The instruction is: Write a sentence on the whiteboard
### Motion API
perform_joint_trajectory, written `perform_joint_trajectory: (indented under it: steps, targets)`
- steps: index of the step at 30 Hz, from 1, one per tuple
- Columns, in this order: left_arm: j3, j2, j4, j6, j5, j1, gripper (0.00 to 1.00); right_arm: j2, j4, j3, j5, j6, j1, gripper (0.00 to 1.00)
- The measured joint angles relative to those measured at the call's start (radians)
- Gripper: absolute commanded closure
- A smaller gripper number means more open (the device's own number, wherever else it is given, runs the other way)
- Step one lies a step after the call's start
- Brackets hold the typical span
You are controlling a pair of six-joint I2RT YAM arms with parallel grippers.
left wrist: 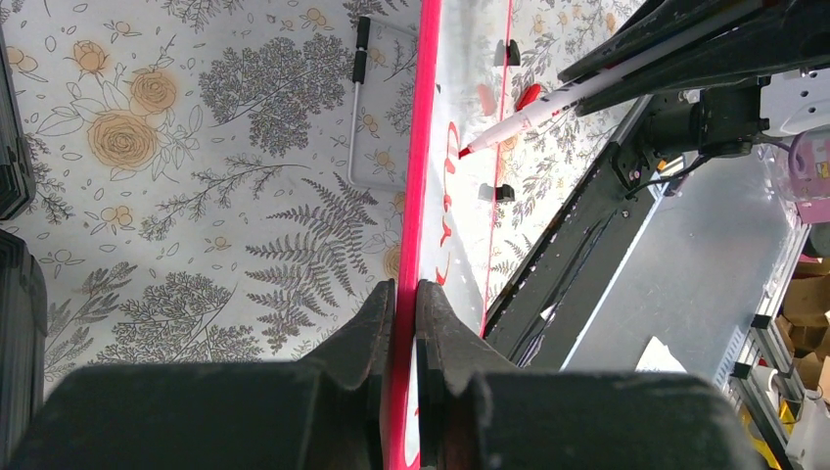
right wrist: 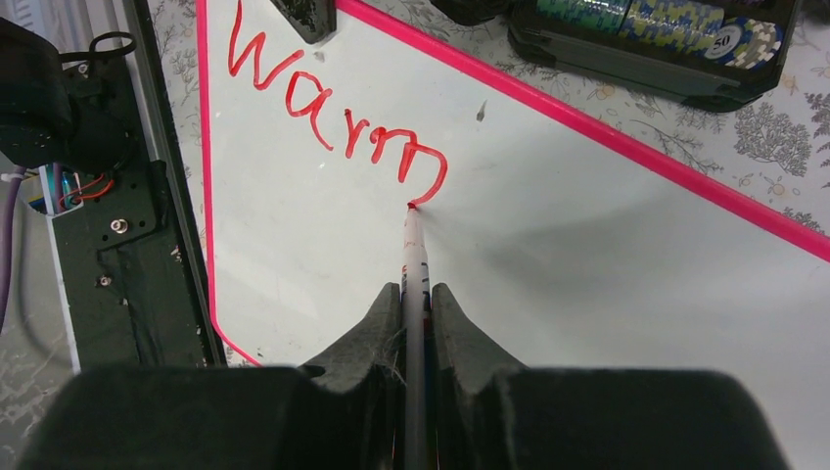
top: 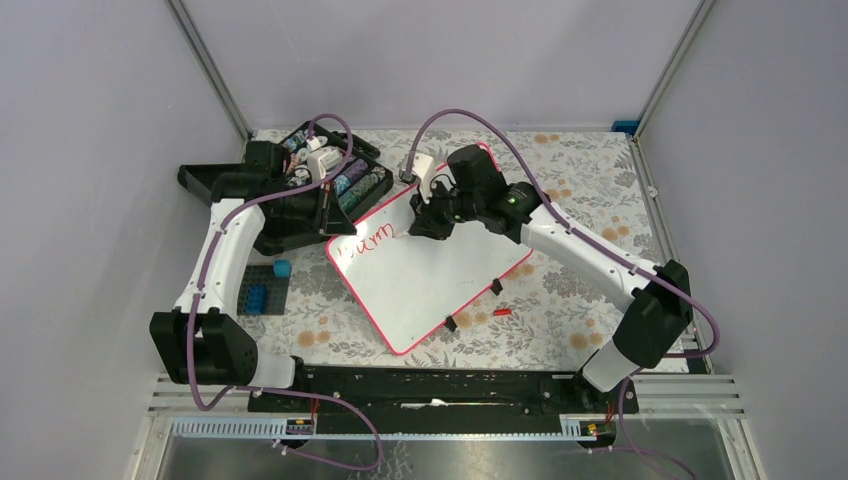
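Observation:
The whiteboard lies tilted on the table, white with a pink-red rim and two black clips. The red word "Warm" is written near its upper left corner; no other words show. My right gripper is shut on a white marker, whose red tip touches the board at the end of the "m". My left gripper is shut on the board's pink rim at its far-left edge. The marker also shows in the left wrist view.
An open black case with small items sits behind the board's left corner. A blue block tray lies at left. A small red cap lies right of the board. The floral tablecloth extends to the right.

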Motion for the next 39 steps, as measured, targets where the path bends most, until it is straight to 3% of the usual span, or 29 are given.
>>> perform_joint_trajectory:
  steps: [3, 8, 13, 17, 24, 36, 39]
  targets:
    - [0.002, 0.001, -0.003, 0.0, 0.001, -0.001, 0.99, 0.0, -0.023, 0.009, 0.0, 0.0, 0.004, 1.0]
    - [0.021, 0.008, -0.014, 0.0, 0.0, -0.007, 0.79, 0.0, -0.069, 0.066, 0.001, 0.0, 0.005, 1.0]
    - [0.05, 0.035, -0.018, 0.005, -0.013, -0.018, 0.72, -0.017, -0.076, 0.108, 0.0, 0.0, 0.002, 1.0]
    - [0.079, 0.067, -0.02, 0.007, -0.012, -0.021, 0.73, -0.04, -0.098, 0.108, -0.004, 0.0, -0.009, 1.0]
    - [0.13, 0.117, -0.028, 0.017, -0.003, -0.049, 0.88, -0.052, -0.12, 0.102, -0.028, -0.01, -0.045, 1.0]
    - [0.203, 0.178, -0.036, 0.061, -0.005, -0.076, 0.89, -0.066, -0.163, 0.092, -0.087, -0.048, -0.073, 1.0]
    - [0.218, 0.193, -0.035, 0.064, -0.006, -0.077, 0.83, -0.066, -0.164, 0.092, -0.089, -0.052, -0.074, 1.0]
